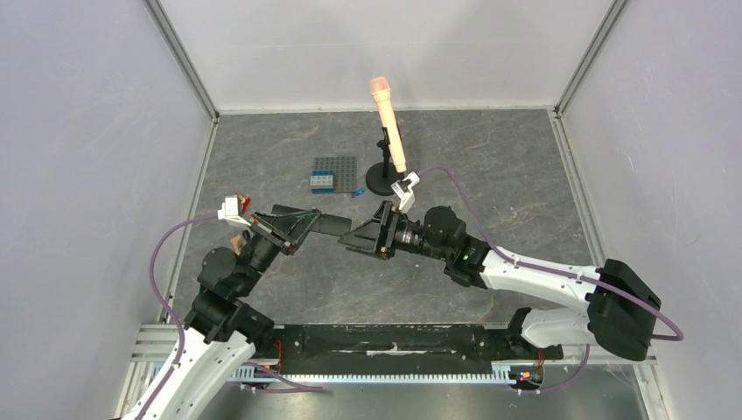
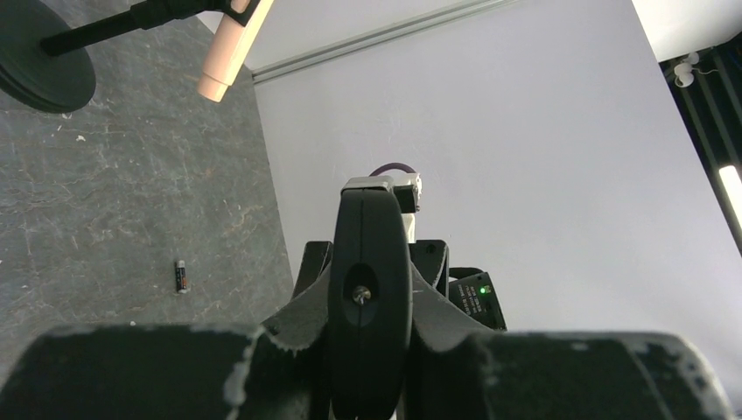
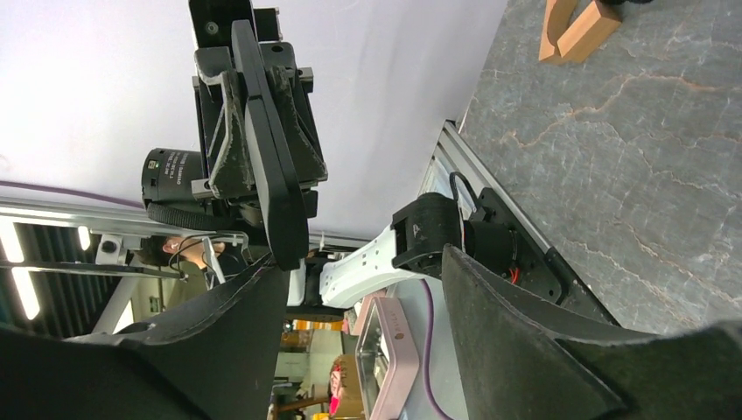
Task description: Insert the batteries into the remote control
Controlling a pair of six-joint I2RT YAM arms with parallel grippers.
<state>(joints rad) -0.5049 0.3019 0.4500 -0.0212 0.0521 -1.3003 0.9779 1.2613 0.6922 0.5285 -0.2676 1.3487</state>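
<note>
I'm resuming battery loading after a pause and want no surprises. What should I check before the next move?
1. Remote held: left gripper shut on the slim flat black remote control: ok.
2. Free hand: right gripper open, empty: ok.
3. Battery located: tiny dark cylindrical battery lies free on the grey stone-patterned table: ok.
4. Second battery located: cannot tell.
5. Remote's battery bay uncovered: too small and dark in the top view, cannot tell.
6. Right wrist clear of the peach microphone and its stand: close in the top view, cannot tell.
</note>
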